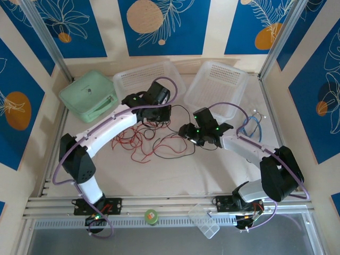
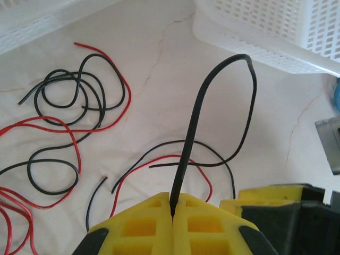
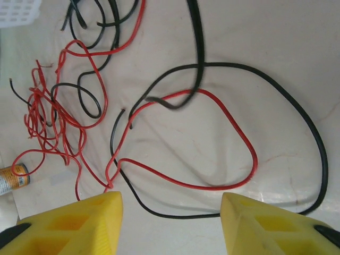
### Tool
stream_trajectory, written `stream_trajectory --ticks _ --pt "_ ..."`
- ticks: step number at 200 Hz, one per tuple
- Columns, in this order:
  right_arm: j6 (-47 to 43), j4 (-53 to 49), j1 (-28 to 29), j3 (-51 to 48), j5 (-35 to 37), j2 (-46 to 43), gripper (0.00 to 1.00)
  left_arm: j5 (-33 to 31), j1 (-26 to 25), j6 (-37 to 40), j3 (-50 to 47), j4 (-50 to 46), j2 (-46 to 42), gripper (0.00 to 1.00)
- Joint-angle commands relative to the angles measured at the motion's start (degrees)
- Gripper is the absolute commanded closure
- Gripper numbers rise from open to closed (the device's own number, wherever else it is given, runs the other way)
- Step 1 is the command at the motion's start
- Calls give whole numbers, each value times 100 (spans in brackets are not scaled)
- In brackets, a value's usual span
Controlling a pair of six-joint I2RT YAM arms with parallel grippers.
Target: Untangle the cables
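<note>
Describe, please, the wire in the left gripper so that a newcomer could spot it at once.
Find the red and black cables on the table. The left gripper is shut on one black wire there. It alone arches up from the jaws; the rest lie flat.

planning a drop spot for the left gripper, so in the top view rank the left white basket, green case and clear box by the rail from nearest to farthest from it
From the left gripper, top view:
1. left white basket, just beyond it, far side
2. green case, off to its left
3. clear box, at the near rail, farthest
</note>
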Motion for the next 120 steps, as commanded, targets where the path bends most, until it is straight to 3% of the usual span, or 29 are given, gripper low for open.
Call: stream_trajectory --ticks 1,72,120 --pt "475 911 101 -483 37 -176 43 65 -26 75 264 -288 -236 100" --pt "-330 3188 805 -1235 1414 -397 36 188 -34 -31 410 -305 -493 100" --pt "-483 3189 820 -966 1958 -46 35 328 -33 -103 414 -235 -593 100"
